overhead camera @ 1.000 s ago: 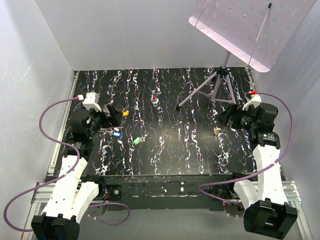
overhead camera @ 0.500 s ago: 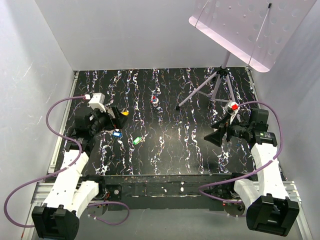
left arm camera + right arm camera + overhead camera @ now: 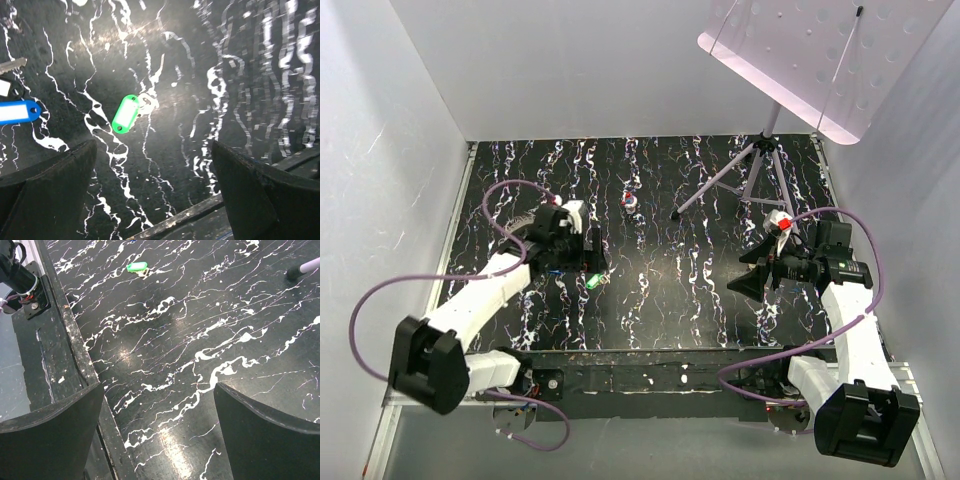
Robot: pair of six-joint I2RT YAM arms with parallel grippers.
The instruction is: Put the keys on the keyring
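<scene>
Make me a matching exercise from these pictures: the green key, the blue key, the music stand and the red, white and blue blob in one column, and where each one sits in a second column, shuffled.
Things:
1. green key
2. blue key
3. music stand
4. red-white-blue blob

Places:
A. stands on tripod legs, far right in the top view
B. cut off by the left edge of the left wrist view
C. lies near the middle of the left wrist view
D. lies alone at the far middle in the top view

Pairs: 1-C, 2-B, 3-A, 4-D.
</scene>
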